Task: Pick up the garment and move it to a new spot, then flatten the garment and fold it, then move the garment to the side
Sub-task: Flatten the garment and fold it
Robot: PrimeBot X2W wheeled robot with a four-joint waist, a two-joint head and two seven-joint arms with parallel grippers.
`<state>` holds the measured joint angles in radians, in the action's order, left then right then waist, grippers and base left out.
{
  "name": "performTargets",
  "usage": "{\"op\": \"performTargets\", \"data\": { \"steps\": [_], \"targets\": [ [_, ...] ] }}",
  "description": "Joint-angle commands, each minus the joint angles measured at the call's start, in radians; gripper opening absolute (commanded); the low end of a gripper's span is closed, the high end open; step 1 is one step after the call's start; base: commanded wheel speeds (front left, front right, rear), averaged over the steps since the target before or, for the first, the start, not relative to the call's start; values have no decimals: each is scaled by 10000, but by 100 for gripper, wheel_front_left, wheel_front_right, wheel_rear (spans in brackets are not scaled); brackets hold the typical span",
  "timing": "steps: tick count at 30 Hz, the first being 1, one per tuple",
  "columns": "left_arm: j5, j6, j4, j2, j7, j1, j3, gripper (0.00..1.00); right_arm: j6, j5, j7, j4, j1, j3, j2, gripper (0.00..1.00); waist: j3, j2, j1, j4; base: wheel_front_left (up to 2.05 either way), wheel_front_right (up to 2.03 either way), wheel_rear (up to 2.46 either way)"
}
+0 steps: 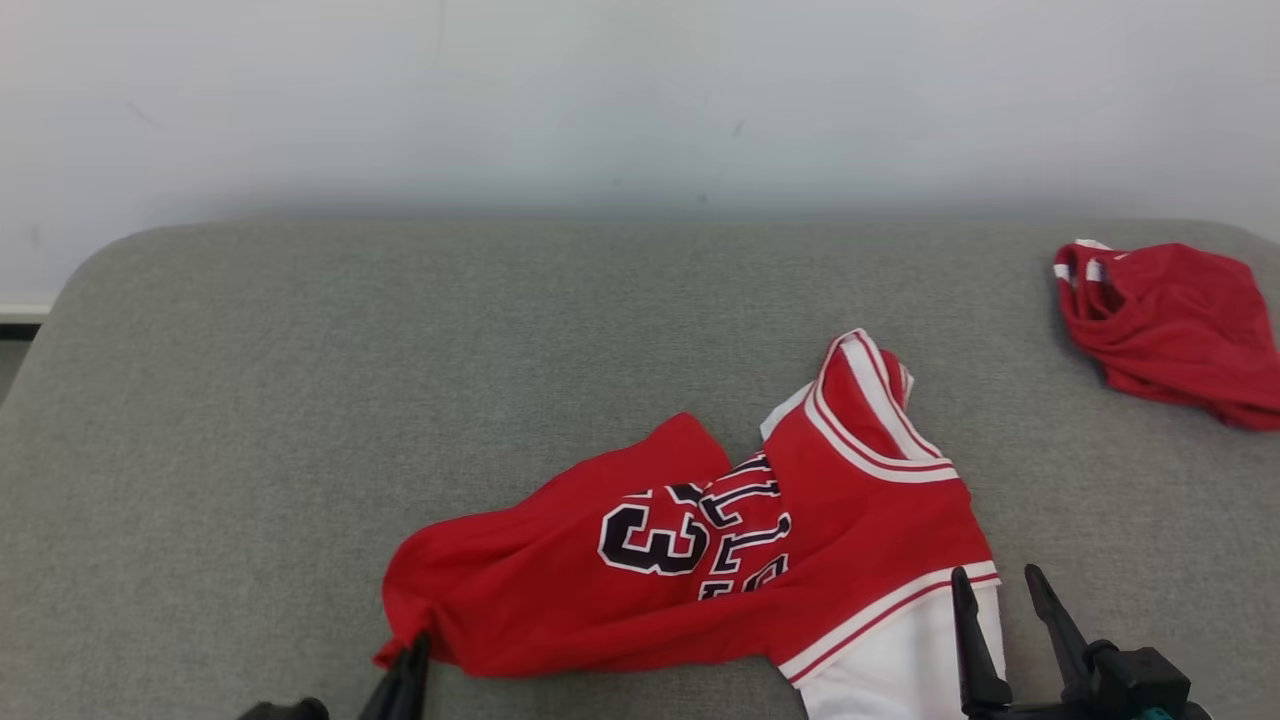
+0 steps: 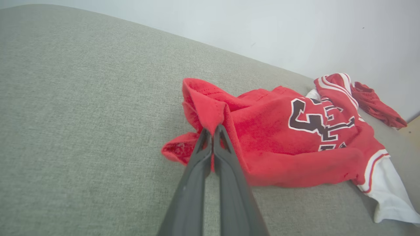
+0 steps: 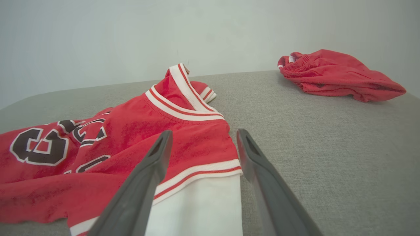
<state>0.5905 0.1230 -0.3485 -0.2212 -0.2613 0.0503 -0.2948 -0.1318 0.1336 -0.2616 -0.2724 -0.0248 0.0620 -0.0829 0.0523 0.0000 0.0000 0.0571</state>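
Note:
A crumpled red jersey [image 1: 700, 560] with white trim and black numbers lies on the grey cushion, near the front edge; the left wrist view shows the jersey [image 2: 288, 141] and the right wrist view the jersey [image 3: 131, 144] too. My left gripper [image 1: 410, 650] is shut, pinching a raised fold at the jersey's left end, and its fingertips [image 2: 213, 129] meet on the red cloth. Open over the jersey's white sleeve edge at the lower right, my right gripper [image 1: 995, 580] holds nothing; its fingers [image 3: 160, 147] straddle the striped hem.
A second red garment [image 1: 1170, 325] lies bunched at the cushion's far right edge, also seen as a red heap [image 3: 338, 73]. A pale wall rises behind the grey cushion [image 1: 400, 350], whose left and back parts are bare.

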Motion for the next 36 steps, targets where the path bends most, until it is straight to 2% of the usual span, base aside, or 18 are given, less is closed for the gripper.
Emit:
{"op": "performTargets", "data": {
  "steps": [1, 5, 10, 13, 15, 17, 23, 28, 32, 36],
  "targets": [
    [-115, -13, 129, -62, 62, -181, -61, 0, 27, 33, -43, 16, 7, -11, 61, 100, 119, 0, 0, 234, 0, 0, 0],
    [-11, -135, 1763, -289, 1082, -1187, -539, 0, 29, -38, -43, 91, 106, 82, 143, 100, 272, 0, 0, 508, 0, 0, 0],
    [289, -293, 2907, -443, 1885, -1833, -705, 0, 29, -25, -43, 77, 206, 101, 174, 100, 365, 0, 0, 541, 0, 0, 0],
    [156, -462, 3323, -719, 2090, -1839, -606, 0, 27, -30, -43, 11, 225, 30, 199, 100, 351, 0, 0, 456, 0, 0, 0],
    [249, -486, 3384, -609, 2026, -1614, -542, 0, 27, -15, -43, -30, 265, 25, 201, 100, 328, 0, 0, 363, 0, 0, 0],
    [24, -473, 3233, -827, 2019, -1298, -503, 0, 27, -21, -43, -82, 356, -27, 179, 100, 315, 0, 0, 218, 0, 0, 0],
    [73, -298, 2274, -988, 1538, -94, -89, 0, 27, -98, -43, -215, 620, -159, 44, 100, 400, 0, 0, -403, 0, 0, 0],
    [54, -184, 368, -1165, 879, 1256, 222, 0, 27, -202, -43, -337, 823, -122, 30, 100, 688, 0, 0, -961, 0, 0, 0],
    [-77, -41, -976, -1296, 524, 2055, 104, 0, 29, -248, -43, -440, 917, -131, 3, 100, 907, 0, 0, -1306, 0, 0, 0],
    [74, 34, -1980, -1101, 241, 2792, -47, 0, 27, -294, -43, -513, 1008, -52, -53, 100, 1072, 0, 0, -1510, 0, 0, 0]
  ]
}}
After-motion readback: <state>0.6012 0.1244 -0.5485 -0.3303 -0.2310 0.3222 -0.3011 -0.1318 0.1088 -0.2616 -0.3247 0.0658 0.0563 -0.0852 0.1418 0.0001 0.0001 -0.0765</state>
